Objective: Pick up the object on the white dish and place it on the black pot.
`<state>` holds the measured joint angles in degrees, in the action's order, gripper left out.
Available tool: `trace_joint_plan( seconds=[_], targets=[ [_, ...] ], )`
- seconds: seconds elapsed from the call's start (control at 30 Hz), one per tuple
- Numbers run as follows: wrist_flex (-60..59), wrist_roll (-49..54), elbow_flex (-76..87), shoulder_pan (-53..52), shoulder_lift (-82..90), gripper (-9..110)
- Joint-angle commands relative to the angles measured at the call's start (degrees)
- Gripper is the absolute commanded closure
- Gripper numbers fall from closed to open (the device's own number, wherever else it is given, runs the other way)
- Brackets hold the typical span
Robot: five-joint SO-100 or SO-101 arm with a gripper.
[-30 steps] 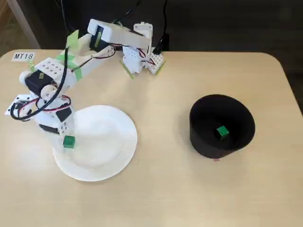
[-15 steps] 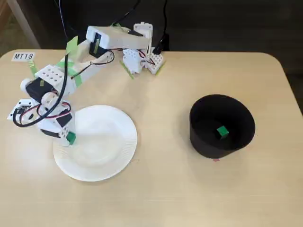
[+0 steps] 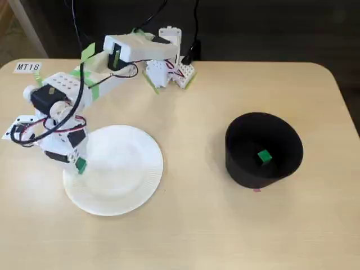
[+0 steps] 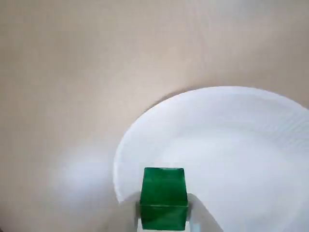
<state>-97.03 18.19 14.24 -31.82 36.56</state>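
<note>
Fixed view: the plate (image 3: pixel 121 177) lies on the table (image 3: pixel 197 236), well left of the black pot (image 3: pixel 239 163).
Gripper (image 3: pixel 79 165): over the plate's left rim, pinching a green cube (image 3: pixel 80 165).
Wrist view: the cube (image 4: pixel 163 198) sits between the fingers, apparently lifted clear of the plate (image 4: pixel 231 145).
Pot: a second green cube (image 3: pixel 264 157) rests inside it.

Matte black pot (image 3: pixel 247 163) (ribbed paper dish (image 3: pixel 147 183))
</note>
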Motion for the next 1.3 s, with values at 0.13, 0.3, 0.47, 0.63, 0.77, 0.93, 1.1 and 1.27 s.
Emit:
trace_joint_plan(
  seconds=[0.13, 0.3, 0.47, 0.63, 0.77, 0.93, 1.1, 1.27],
  targets=[
    [-0.18, -4.31, 22.41, 11.60, 29.53, 101],
    [-0.18, -8.61, 36.74, 24.79, 45.70, 101],
    [-0.09, -15.29, 43.77, 40.96, 55.63, 101],
    [1.49, -21.01, 43.33, 55.55, 54.93, 101],
    [5.80, -22.41, 43.86, 63.37, 51.94, 101],
    [11.34, -22.85, 43.86, 68.99, 45.79, 101],
    [17.14, -22.24, 43.86, 70.58, 39.55, 101],
    [19.86, -20.57, 43.77, 69.61, 34.28, 101]
  ],
)
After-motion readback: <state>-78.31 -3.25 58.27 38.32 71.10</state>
